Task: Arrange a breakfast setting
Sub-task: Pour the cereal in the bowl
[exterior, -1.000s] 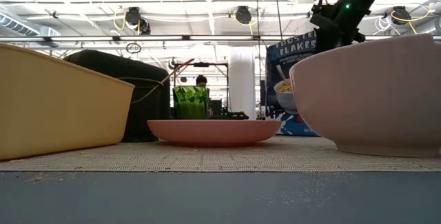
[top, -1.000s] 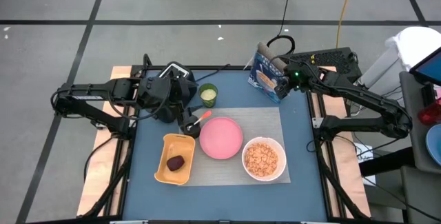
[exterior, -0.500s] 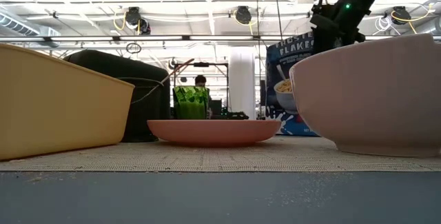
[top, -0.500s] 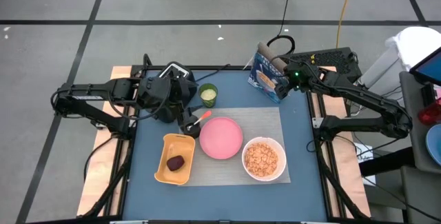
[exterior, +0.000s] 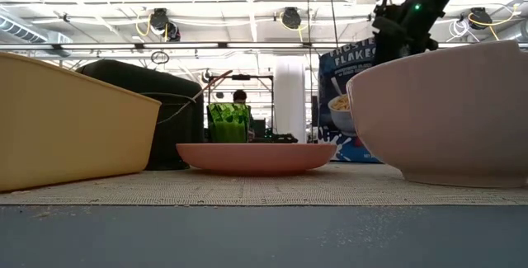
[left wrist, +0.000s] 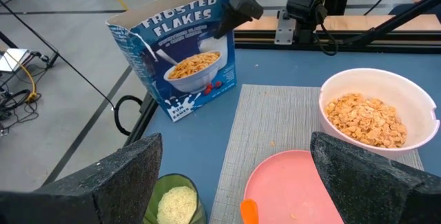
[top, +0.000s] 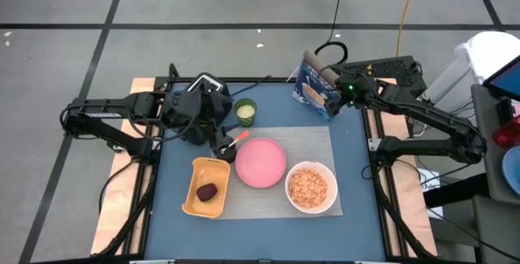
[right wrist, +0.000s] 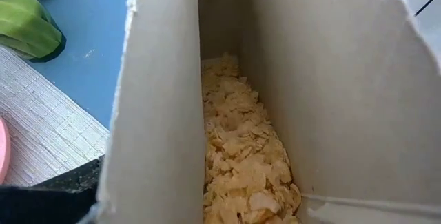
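While cereal box (top: pixel 313 87) stands behind mat (top: pixel 313 144), green cup (top: pixel 245 112) sits beside toaster (top: pixel 193 110).

One camera looks straight down on the table (top: pixel 179 223). Another sits at mat level, close against the bowl (exterior: pixel 445 111). The left wrist camera faces across to the cereal box (left wrist: pixel 180 58), and the right wrist camera peers down inside it.

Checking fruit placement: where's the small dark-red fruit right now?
In the high view the small dark-red fruit lies inside the yellow tray, on the table's left-front part, just left of the pink plate.
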Robot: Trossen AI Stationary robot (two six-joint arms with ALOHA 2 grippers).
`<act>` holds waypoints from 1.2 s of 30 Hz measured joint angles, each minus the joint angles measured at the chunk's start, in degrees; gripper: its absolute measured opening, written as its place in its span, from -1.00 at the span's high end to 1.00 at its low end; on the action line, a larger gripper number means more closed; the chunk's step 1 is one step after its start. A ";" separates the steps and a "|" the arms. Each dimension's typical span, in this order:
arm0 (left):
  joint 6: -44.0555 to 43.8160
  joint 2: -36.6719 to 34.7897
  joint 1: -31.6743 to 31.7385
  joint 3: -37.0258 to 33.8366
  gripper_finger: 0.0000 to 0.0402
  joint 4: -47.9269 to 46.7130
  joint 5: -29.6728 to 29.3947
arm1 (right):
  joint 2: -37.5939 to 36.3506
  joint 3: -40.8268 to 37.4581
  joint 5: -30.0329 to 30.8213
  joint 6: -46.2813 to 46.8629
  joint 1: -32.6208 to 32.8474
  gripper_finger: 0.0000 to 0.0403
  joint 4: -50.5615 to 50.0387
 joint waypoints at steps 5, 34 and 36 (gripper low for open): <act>0.00 0.00 0.00 0.00 -0.85 0.01 0.00 | -0.71 0.00 -0.02 0.00 0.00 -0.97 1.93; -0.94 -0.01 -0.02 0.00 -0.85 -0.24 0.01 | -3.08 0.02 0.23 -6.70 0.00 -0.98 9.15; -0.94 -0.01 -0.02 0.00 -0.85 -0.24 0.01 | -4.11 0.02 0.37 -7.35 0.00 -0.98 9.17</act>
